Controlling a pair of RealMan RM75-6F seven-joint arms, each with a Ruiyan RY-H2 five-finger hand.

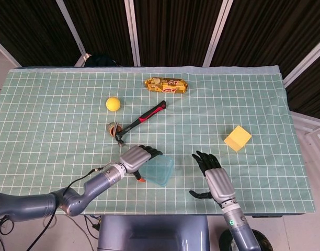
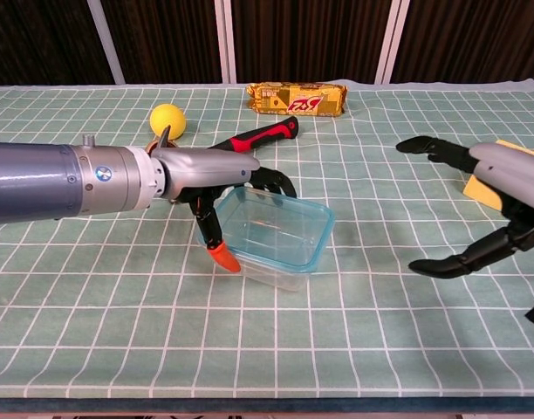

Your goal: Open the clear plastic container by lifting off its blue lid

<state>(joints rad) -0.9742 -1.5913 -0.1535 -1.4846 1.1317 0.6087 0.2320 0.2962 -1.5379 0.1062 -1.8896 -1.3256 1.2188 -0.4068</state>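
Note:
The clear plastic container (image 1: 159,171) (image 2: 276,234) with its blue lid lies near the front middle of the green checked cloth. It looks slightly tilted. My left hand (image 1: 135,157) (image 2: 216,185) grips its left end, with fingers curled over the far rim and the orange-tipped thumb on the near side. To the right of the container my right hand (image 1: 215,179) (image 2: 489,202) hovers with its fingers spread. It holds nothing and stays a short gap away from the container.
A red-and-black hammer (image 1: 143,118) (image 2: 265,135) lies just behind the container. A yellow ball (image 1: 113,104) (image 2: 167,119) sits at the back left and a snack packet (image 1: 167,85) (image 2: 296,99) at the back. A yellow block (image 1: 237,138) (image 2: 520,147) sits to the right, partly behind my right hand.

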